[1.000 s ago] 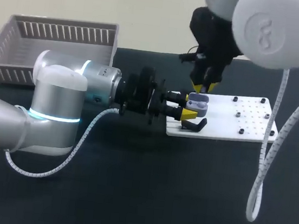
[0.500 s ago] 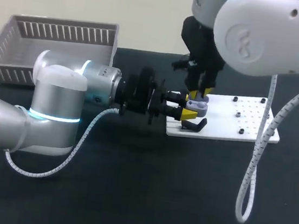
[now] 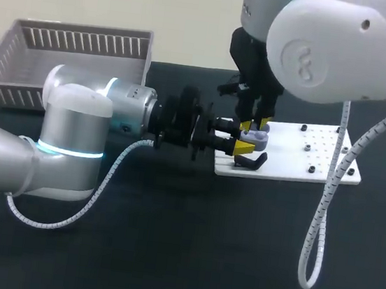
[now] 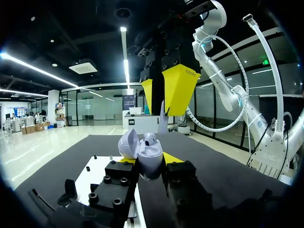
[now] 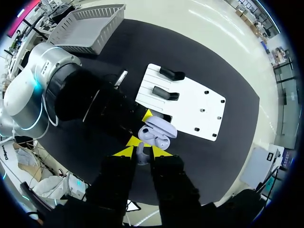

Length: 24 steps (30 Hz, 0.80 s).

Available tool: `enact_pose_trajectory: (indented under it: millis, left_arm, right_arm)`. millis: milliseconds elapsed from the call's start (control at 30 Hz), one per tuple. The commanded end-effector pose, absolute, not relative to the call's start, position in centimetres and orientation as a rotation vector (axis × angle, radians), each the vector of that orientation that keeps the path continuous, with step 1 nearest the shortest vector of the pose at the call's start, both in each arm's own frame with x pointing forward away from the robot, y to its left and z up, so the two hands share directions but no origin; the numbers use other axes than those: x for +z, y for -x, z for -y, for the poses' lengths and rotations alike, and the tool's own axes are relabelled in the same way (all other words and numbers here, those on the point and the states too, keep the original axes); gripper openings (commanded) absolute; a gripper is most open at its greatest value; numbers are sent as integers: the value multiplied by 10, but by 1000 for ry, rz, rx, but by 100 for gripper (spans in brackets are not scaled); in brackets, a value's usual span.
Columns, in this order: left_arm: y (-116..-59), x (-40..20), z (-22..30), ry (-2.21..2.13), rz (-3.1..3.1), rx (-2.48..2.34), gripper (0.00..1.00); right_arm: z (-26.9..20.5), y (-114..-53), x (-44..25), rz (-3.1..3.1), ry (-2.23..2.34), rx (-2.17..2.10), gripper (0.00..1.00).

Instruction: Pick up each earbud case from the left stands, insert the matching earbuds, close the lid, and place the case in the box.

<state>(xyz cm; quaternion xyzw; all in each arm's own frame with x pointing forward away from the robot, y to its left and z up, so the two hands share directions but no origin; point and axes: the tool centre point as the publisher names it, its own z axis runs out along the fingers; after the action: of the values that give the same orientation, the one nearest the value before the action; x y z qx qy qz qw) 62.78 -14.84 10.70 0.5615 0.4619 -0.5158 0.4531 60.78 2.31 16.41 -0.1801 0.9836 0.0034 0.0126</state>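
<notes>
Black tabletop, grey basket point(image 3: 78, 49) at the far left corner. Coming across, the left arm point(image 3: 76, 119) has its left gripper point(image 3: 242, 137) clamped snug on the open earbud case point(image 4: 151, 161), lid tipped back, one seated bud point(image 4: 149, 139) inside. Just above the case hangs the right gripper point(image 3: 256, 124), fingers pinched on a white earbud point(image 5: 141, 152). Rightward lies the white stand board point(image 3: 318, 160).

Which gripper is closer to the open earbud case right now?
Left. The left gripper is shut on the earbud case; the right gripper hangs just above it, holding an earbud.
</notes>
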Motion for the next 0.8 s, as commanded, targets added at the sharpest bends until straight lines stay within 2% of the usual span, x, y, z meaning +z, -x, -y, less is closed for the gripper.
enact_pose_trajectory:
  millis: [33, 800]
  left_arm:
    - [-627, 106, 148, -1383, -1140, -1270, 0]
    - [-627, 106, 148, -1383, -1140, -1270, 0]
  right_arm:
    - [-23, -611, 160, -3072, 561, 18, 0]
    - [-20, -619, 150, -3061, 558, 37, 0]
